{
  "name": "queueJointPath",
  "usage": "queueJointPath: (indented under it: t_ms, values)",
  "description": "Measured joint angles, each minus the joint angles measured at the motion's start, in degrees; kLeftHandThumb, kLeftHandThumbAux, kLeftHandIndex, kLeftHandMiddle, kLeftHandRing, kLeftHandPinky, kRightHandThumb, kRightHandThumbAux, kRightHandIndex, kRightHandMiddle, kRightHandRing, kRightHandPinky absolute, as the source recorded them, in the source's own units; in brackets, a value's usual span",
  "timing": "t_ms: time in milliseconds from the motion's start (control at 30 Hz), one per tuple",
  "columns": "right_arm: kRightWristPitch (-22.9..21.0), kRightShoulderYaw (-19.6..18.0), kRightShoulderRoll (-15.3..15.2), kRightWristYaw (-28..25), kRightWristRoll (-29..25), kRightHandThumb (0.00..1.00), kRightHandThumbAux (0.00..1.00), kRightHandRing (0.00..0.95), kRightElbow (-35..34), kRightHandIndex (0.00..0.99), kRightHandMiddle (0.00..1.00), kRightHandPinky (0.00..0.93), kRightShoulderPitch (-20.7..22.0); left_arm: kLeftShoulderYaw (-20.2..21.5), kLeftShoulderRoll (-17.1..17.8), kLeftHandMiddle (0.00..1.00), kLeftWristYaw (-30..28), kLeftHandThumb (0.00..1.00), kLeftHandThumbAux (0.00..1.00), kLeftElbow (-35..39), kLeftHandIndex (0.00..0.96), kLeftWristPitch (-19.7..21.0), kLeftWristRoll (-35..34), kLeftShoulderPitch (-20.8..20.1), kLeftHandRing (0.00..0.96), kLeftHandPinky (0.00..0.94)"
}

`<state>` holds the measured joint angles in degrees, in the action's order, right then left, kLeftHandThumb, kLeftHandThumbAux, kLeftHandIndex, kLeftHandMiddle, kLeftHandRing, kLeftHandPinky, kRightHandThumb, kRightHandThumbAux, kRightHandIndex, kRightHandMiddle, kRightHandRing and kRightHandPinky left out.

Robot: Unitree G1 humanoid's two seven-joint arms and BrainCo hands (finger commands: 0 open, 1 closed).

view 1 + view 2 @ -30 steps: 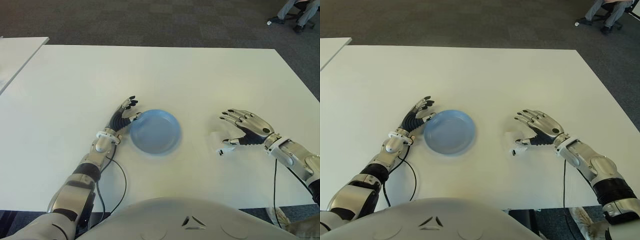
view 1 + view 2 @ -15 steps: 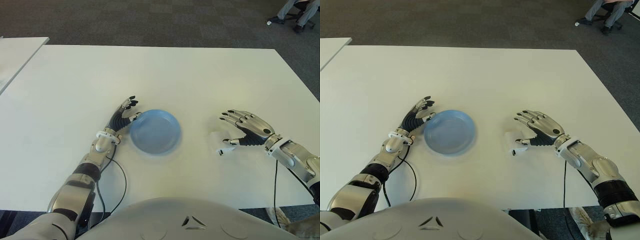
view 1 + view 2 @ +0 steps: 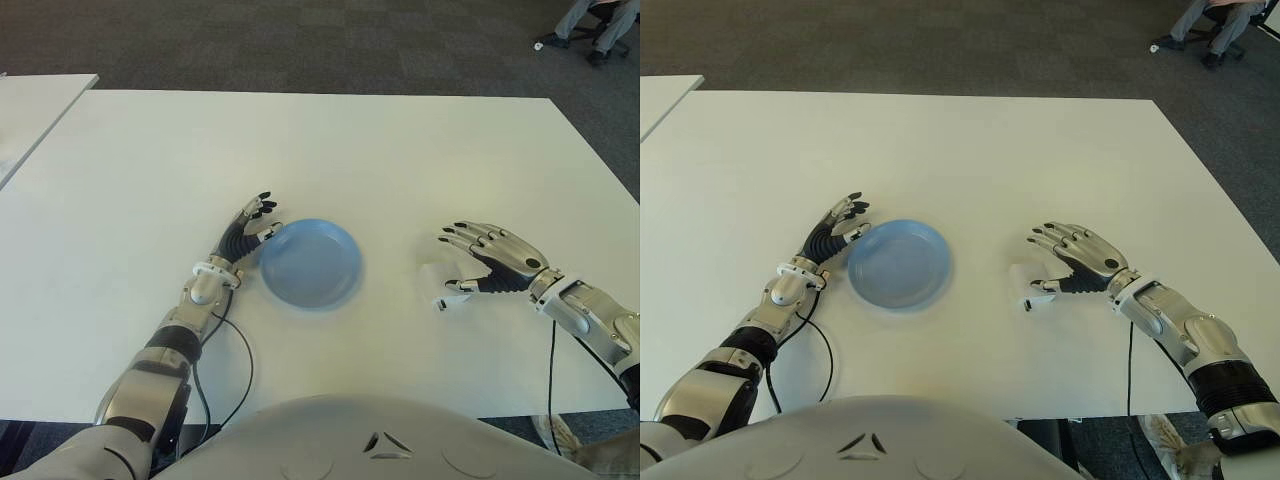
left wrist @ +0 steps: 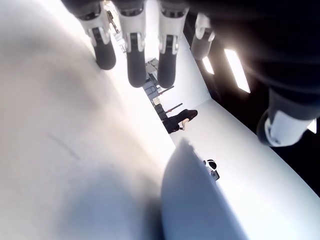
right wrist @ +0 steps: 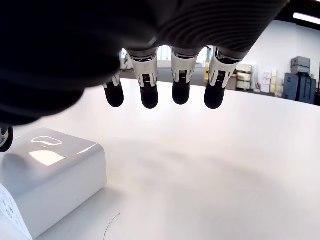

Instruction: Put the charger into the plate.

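— From up at the head, what's the right hand (image 3: 492,262) doing?

— It hovers with fingers spread, holding nothing. The charger (image 3: 436,281), a small white block, sits on the table (image 3: 330,150) just beside the thumb, on the side toward the plate (image 3: 310,262). I'd say the hand is lined up that way so it can close around the block and carry it across.

— Is it touching the charger?

— The thumb tip shows right at the block's edge, but I can't tell whether they meet.

— And the left hand (image 3: 247,232)?

— Idle, fingers relaxed, just beside the plate's rim on its left. The plate has nothing in it, so the job is barely begun.

— The right wrist view?

— Four fingertips (image 5: 173,95) hang clear above the table, released. The charger (image 5: 47,175) lies below and to the thumb side, upright on its broad face, not enclosed.

— The left wrist view?

— The fingertips (image 4: 135,75) are extended over the white surface, gripping nothing. The blue rim (image 4: 192,200) of the plate is close by the palm; perhaps the hand waits there to steady it, though that's my guess.
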<state>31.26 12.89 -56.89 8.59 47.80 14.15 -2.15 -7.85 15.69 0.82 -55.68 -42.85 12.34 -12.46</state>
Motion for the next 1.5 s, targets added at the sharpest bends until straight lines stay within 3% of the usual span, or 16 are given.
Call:
queueJointPath:
  t_ms: [1133, 1500]
  values:
    - [2.00, 0.02, 0.21, 0.88, 0.30, 0.120, 0.176, 0.000, 1.95, 0.000, 0.000, 0.000, 0.14, -0.54, 0.42, 0.227, 0.83, 0.000, 0.407, -1.07, 0.097, -0.31, 0.68, -0.71, 0.232, 0.189]
    - [3.24, -0.20, 0.21, 1.17, 0.05, 0.126, 0.167, 0.000, 2.28, 0.000, 0.000, 0.000, 0.11, -0.98, 0.51, 0.220, 0.83, 0.000, 0.480, -1.89, 0.089, -0.25, 0.65, -1.42, 0.216, 0.169]
